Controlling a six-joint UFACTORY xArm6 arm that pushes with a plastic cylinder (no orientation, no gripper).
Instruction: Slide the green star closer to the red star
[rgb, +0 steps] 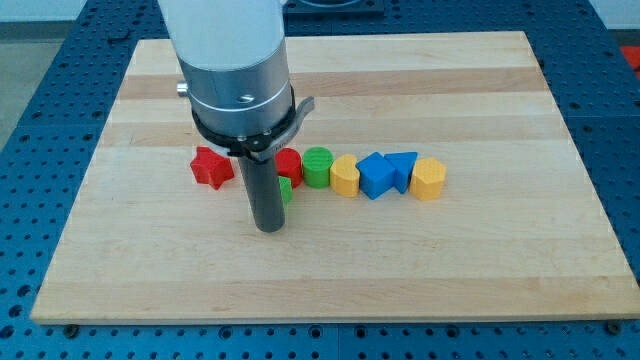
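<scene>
The red star (211, 167) lies on the wooden board at the view's left of centre. My dark rod stands just to its right, with my tip (269, 228) on the board below and right of the red star. A small piece of a green block (286, 189) shows at the rod's right edge, touching or nearly touching it; the rod hides most of it, so I cannot make out its shape. A red block (290, 162) sits just above that green piece, partly hidden by the rod.
A row runs to the view's right: a green cylinder (318, 166), a yellow block (345, 175), a blue block (375, 176), a blue triangular block (402, 167) and a yellow block (429, 179). The wooden board (450, 270) lies on a blue perforated table.
</scene>
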